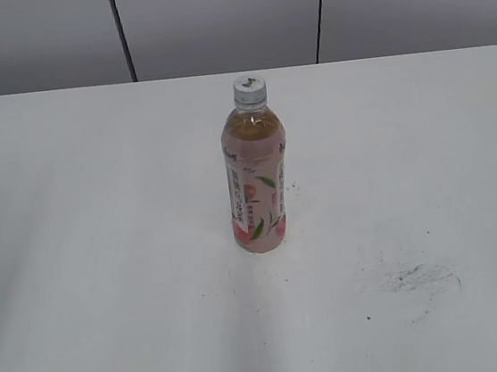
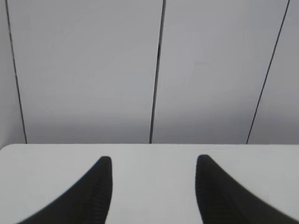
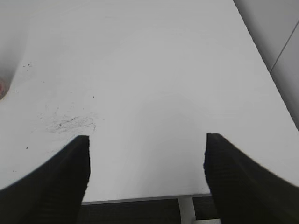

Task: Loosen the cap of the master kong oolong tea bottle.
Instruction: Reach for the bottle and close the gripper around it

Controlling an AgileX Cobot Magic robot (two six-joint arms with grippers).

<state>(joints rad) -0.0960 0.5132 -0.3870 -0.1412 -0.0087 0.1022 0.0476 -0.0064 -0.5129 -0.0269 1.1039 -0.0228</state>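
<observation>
The master kong oolong tea bottle point(image 1: 257, 180) stands upright near the middle of the white table, amber tea inside and a pink peach label around it. Its white cap point(image 1: 249, 90) sits on the neck. No arm or gripper shows in the exterior view. In the left wrist view my left gripper point(image 2: 154, 161) is open over bare tabletop, facing the back wall, with nothing between its black fingers. My right gripper point(image 3: 147, 137) is wide open above the table's front right part and holds nothing. A pink sliver of the bottle point(image 3: 2, 88) shows at the left edge of the right wrist view.
The white table point(image 1: 104, 256) carries a dark scuff patch point(image 1: 421, 279), also visible as smudges point(image 3: 70, 123) in the right wrist view. The table's front edge point(image 3: 140, 198) lies just under the right gripper. Grey wall panels point(image 1: 212, 20) stand behind the table.
</observation>
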